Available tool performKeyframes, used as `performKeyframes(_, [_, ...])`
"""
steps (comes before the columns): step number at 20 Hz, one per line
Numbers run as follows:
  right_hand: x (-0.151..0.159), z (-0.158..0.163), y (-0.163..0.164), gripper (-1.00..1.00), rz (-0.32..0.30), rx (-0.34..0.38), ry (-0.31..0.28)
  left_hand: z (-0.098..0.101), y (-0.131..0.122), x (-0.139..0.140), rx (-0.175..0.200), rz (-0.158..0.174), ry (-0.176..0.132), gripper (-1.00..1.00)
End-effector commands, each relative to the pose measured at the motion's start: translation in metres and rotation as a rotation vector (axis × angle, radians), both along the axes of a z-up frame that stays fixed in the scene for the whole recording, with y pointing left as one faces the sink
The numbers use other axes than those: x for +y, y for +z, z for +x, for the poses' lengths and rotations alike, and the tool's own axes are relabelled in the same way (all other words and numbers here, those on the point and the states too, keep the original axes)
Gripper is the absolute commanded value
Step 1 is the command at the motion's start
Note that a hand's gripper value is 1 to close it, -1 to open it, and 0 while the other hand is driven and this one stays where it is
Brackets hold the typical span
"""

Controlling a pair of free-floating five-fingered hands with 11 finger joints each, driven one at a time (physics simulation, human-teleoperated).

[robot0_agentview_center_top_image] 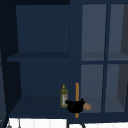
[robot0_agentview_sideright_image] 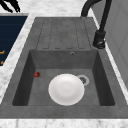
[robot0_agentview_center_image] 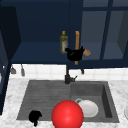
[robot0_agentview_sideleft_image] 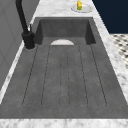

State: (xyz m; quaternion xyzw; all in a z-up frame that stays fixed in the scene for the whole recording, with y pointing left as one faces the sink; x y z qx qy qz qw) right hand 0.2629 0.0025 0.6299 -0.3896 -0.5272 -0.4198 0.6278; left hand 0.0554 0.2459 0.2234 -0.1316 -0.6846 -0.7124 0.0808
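Robot hand (robot0_agentview_center_top_image: 75, 106) on the right, curled around the cabinet door's wooden handle, should pull it to swing the glass door open.

Olive oil bottle (robot0_agentview_center_image: 63, 42) upright on open wall cabinet's lower shelf; tan rounded object (robot0_agentview_center_image: 86, 52), unidentifiable, just right of cabinet's wooden handle (robot0_agentview_center_image: 77, 40).
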Motion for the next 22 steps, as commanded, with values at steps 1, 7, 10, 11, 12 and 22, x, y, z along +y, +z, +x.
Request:
performKeyframes(1, [-0.015, -0.031, 0.0, 1.0, 0.019, 0.001, 0.0, 0.0, 0.0, 0.0, 0.0, 0.0, 0.0, 0.0])
performKeyframes(7, [-0.019, -0.073, -0.01, 1.0, -0.01, -0.026, 0.073, 0.0, 0.0, 0.0, 0.0, 0.0, 0.0, 0.0])
performKeyframes(10, [-0.032, -0.095, -0.013, 1.0, -0.017, -0.04, 0.101, 0.0, 0.0, 0.0, 0.0, 0.0, 0.0, 0.0])
performKeyframes(11, [-0.04, -0.101, -0.013, 1.0, -0.016, -0.043, 0.126, 0.0, 0.0, 0.0, 0.0, 0.0, 0.0, 0.0])
performKeyframes(12, [-0.048, -0.105, -0.011, 1.0, -0.015, -0.047, 0.145, 0.0, 0.0, 0.0, 0.0, 0.0, 0.0, 0.0])
performKeyframes(22, [-0.082, -0.138, -0.01, 1.0, -0.001, -0.075, 0.256, 0.0, 0.0, 0.0, 0.0, 0.0, 0.0, 0.0])
